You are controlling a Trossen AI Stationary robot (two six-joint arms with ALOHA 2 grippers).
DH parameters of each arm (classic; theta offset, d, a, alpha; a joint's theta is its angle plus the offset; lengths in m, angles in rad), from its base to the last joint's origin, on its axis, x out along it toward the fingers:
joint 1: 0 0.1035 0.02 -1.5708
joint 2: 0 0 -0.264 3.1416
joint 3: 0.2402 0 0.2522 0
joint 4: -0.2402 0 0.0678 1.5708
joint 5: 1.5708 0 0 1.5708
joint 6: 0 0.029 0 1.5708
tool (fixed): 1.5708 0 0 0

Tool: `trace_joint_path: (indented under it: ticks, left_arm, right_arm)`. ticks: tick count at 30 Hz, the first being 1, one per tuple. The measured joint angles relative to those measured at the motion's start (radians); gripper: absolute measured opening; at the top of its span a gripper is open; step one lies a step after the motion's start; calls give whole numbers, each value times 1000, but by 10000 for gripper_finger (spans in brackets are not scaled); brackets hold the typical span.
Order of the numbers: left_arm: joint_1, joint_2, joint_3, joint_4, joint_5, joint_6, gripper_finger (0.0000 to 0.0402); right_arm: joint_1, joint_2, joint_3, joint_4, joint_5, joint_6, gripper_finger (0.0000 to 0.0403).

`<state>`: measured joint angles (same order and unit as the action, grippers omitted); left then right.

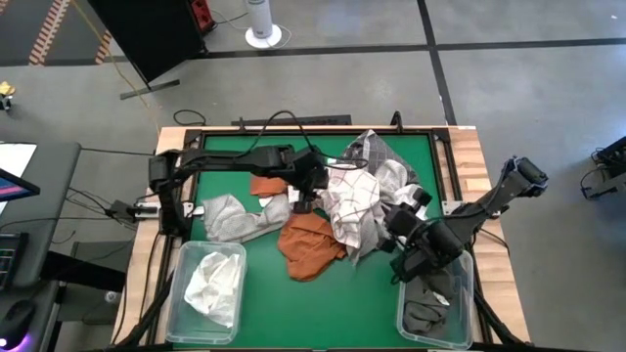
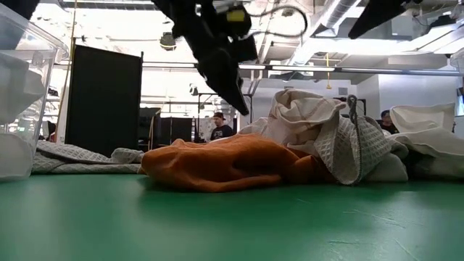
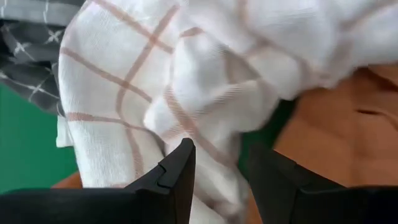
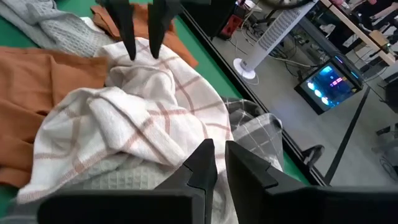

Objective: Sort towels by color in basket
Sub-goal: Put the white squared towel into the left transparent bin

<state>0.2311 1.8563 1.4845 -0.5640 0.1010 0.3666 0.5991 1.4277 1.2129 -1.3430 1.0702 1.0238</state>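
A pile of towels lies mid-table: a white checked towel (image 1: 352,200) on top, a rust orange towel (image 1: 308,244) at its near side, a pale grey one (image 1: 230,217) to the left and a dark grey checked one (image 1: 370,147) at the far side. My left gripper (image 1: 311,196) is open and points down over the checked towel (image 3: 143,93), one finger on each side of a raised fold. The right wrist view also shows this left gripper (image 4: 142,55) from across the pile. My right gripper (image 4: 217,149) is almost shut, above the pile's right side (image 1: 399,233). My left gripper comes at the white checked towel from above, pointing down. Its open fingers (image 3: 180,168) stand on either side of a raised fold (image 3: 214,180) near the towel's left edge. I cannot tell whether they touch the cloth. The towel lies on the pile.
A clear bin (image 1: 181,293) at the near left holds a white towel (image 1: 213,284). Another clear bin (image 1: 462,293) at the near right holds a dark grey towel (image 1: 425,315). A second orange towel (image 1: 266,184) lies under my left arm. Bare green mat (image 1: 333,313) shows between the bins.
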Motion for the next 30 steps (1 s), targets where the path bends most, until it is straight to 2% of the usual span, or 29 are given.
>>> trace_joint_path:
  ticks: [8,11,15,18,22,26,30]
  left_arm:
    - [49,109,0,96,-11,-90,133]
    - [54,129,0,113,51,-92,133]
    - [41,127,0,126,161,-21,130]
    - [28,121,0,147,173,-19,98]
    - [18,118,16,175,240,-28,14]
    - [14,105,58,153,263,-38,3]
    - [17,5,98,148,308,-37,2]
  right_arm:
    - [1,0,0,-38,4,45,72]
    - [-11,0,1,-41,5,45,72]
    - [-22,0,1,-38,5,44,72]
    - [-26,0,1,-34,6,45,72]
    - [-24,0,1,-33,8,49,72]
    - [-24,0,1,-24,8,49,72]
    - [-24,0,1,-18,8,49,72]
